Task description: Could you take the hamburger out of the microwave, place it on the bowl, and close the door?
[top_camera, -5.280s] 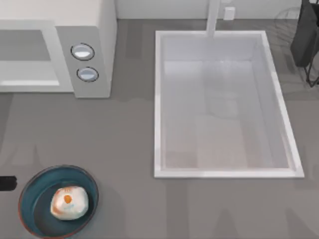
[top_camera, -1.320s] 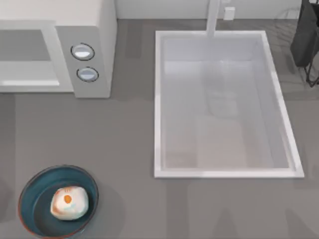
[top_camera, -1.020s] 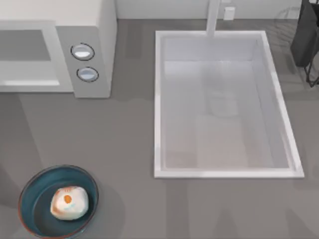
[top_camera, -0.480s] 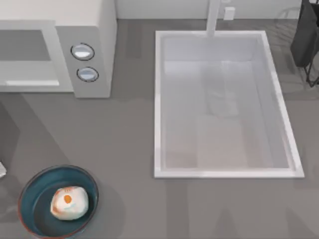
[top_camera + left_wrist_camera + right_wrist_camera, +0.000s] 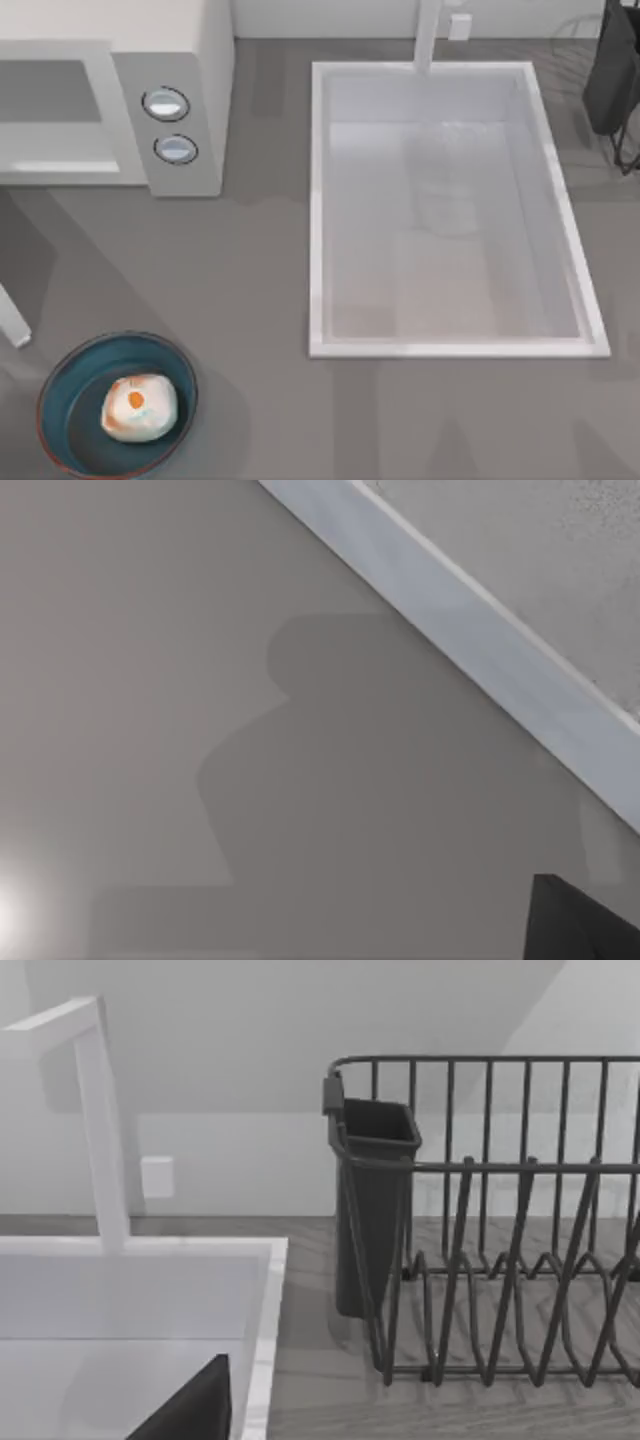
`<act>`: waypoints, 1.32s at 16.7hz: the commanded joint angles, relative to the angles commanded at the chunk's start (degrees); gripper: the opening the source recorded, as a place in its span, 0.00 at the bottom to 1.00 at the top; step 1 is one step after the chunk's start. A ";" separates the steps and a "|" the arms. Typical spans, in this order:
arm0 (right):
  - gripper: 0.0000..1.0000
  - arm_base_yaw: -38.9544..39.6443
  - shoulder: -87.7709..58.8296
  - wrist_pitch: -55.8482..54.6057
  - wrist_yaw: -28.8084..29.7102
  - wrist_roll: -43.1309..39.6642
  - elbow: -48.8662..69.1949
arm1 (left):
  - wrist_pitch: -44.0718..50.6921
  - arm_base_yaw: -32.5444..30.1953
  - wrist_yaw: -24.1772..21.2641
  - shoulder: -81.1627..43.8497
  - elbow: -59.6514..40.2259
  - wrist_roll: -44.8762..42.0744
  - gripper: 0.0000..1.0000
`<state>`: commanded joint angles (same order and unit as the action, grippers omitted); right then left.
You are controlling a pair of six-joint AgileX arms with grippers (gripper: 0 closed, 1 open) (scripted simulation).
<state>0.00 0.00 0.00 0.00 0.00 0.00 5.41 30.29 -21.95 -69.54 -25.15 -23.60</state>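
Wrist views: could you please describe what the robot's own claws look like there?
The left claw appears as a matte, dark charcoal, angular piece, and the right claw as a similar near-black wedge. No cables or markings can be seen on either.

We see the hamburger resting in the bowl at the surface's near left; the door stands open beside the microwave; the sink lies right.
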 joint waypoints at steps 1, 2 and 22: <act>1.00 0.00 0.00 0.00 0.00 0.00 0.00 | 0.00 0.00 0.00 0.00 0.00 0.00 0.00; 1.00 0.00 0.00 0.00 0.00 0.00 0.00 | 0.13 0.22 -0.25 -0.26 -0.14 -0.02 0.00; 1.00 0.00 0.00 0.00 0.00 0.00 0.00 | -1.14 -30.37 20.62 8.61 4.93 23.09 0.00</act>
<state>0.00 0.00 0.00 0.00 0.00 0.00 4.27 -0.08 -1.33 -60.93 -20.22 -0.51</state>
